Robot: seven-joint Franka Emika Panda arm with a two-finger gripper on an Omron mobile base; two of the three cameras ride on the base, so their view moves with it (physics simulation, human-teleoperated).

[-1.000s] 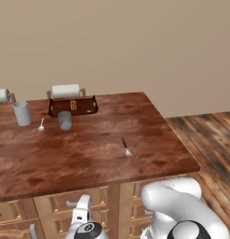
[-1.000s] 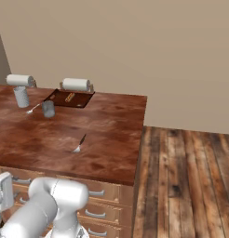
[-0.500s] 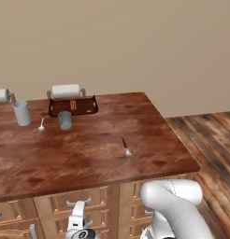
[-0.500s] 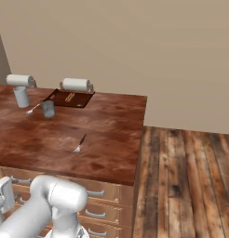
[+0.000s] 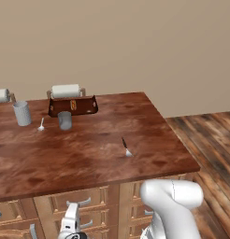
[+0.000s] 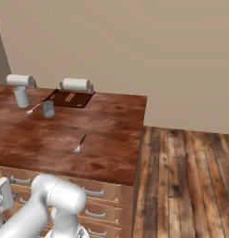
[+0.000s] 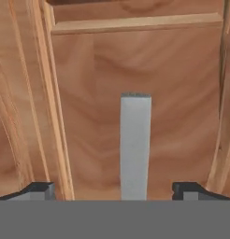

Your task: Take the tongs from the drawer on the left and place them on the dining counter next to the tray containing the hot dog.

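My gripper (image 7: pixel 116 191) is open close in front of the wooden drawer (image 7: pixel 89 88), whose front stands shut. Its silver bar handle (image 7: pixel 134 140) runs between my two dark fingertips (image 7: pixel 39 190) without touching them. From the left base view the gripper (image 5: pixel 71 220) hangs low before the drawer fronts under the dining counter (image 5: pixel 89 158). The dark tray (image 5: pixel 73 106) with the hot dog (image 5: pixel 73 105) sits at the counter's back edge, also seen as tray (image 6: pixel 70 98) from the right. The tongs are hidden.
A white paper-towel roll (image 5: pixel 65 90) stands behind the tray. Two grey cups (image 5: pixel 22 113) (image 5: pixel 64 120) and a small spoon (image 5: pixel 41 125) lie near it. A dark-handled fork (image 5: pixel 125 147) lies mid-counter. Wooden floor (image 6: pixel 186 176) stretches to the right.
My hand has sunk lower and shifted a little left in front of the drawer fronts. Nothing on the counter has moved.
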